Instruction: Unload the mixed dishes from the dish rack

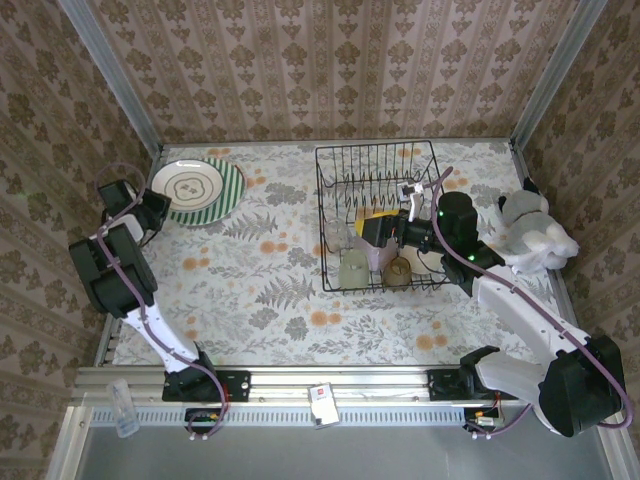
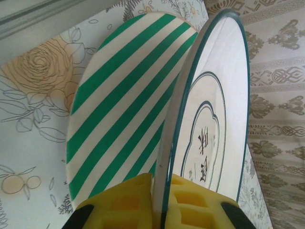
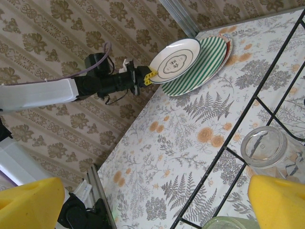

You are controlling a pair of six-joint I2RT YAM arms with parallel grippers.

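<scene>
A: From above, which step is this?
B: Stacking. The left pincer (image 1: 152, 207), far left on the surface (image 1: 280, 300), pinches a white plate (image 1: 188, 183) over the green-striped plate (image 1: 228, 190). The dish rack (image 1: 375, 180), right of centre, isn't empty.
A: Left wrist view?
B: Yellow pads (image 2: 126, 205) clamp the rim and the plate is tilted. I'd lower it, then release.
A: Right wrist view?
B: The right pincer (image 3: 152, 191) is spread wide over the rack, with a glass tumbler (image 3: 263, 145) just beside one finger. That's likely the next grasp.
</scene>
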